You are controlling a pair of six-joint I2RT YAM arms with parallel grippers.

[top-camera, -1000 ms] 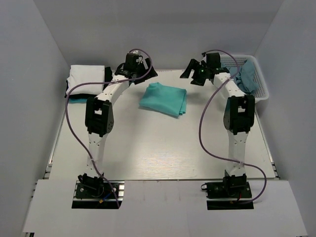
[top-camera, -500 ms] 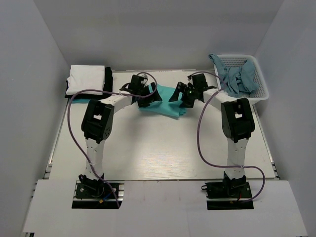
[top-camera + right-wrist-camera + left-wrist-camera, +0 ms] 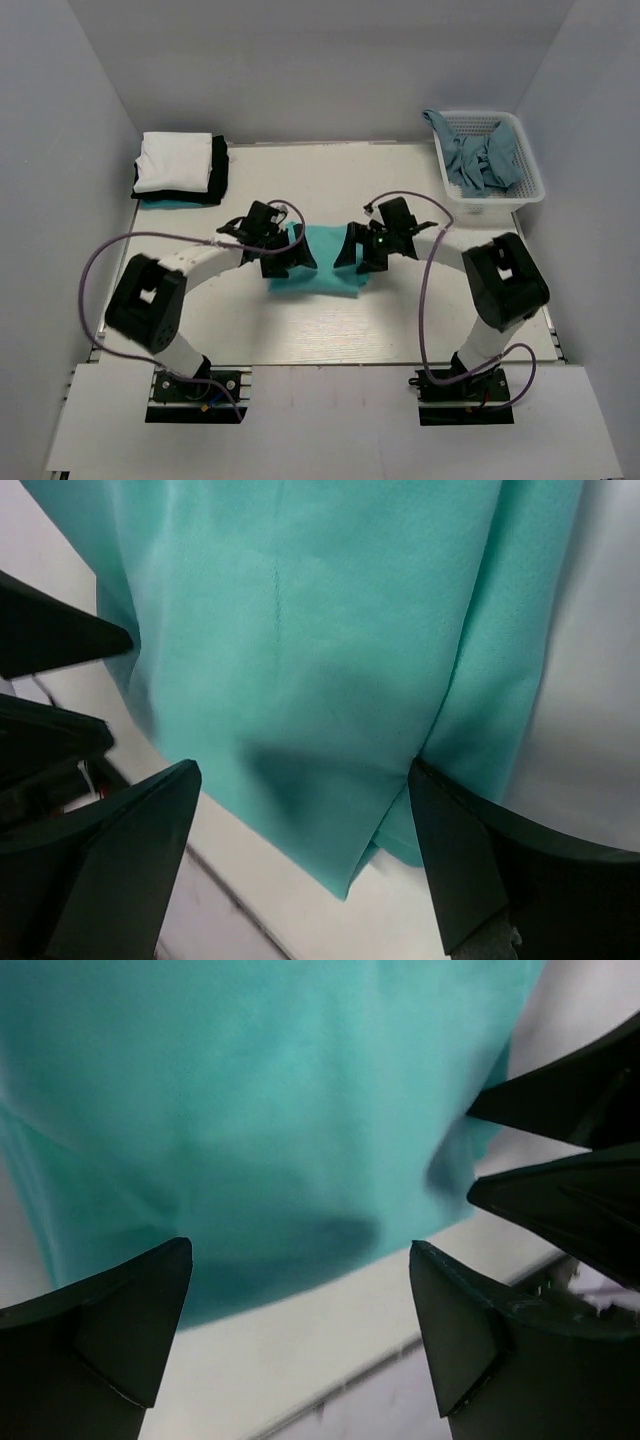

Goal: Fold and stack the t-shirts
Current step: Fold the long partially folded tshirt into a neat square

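The left hand (image 3: 288,264) and the right hand (image 3: 355,262) both have their fingers spread apart and hold nothing. The folded turquoise-green t-shirt (image 3: 325,268) lies flat on the tabletop (image 3: 320,335) between them (one hand over each side edge). The stacked t-shirts (image 3: 178,166) lie well beyond the left hand.

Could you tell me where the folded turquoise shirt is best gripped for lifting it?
Probably at its left and right edges, one gripper each, from above. The shirt lies flat in folded layers, with the open left gripper and right gripper over those edges; pinching all layers should keep the fold.
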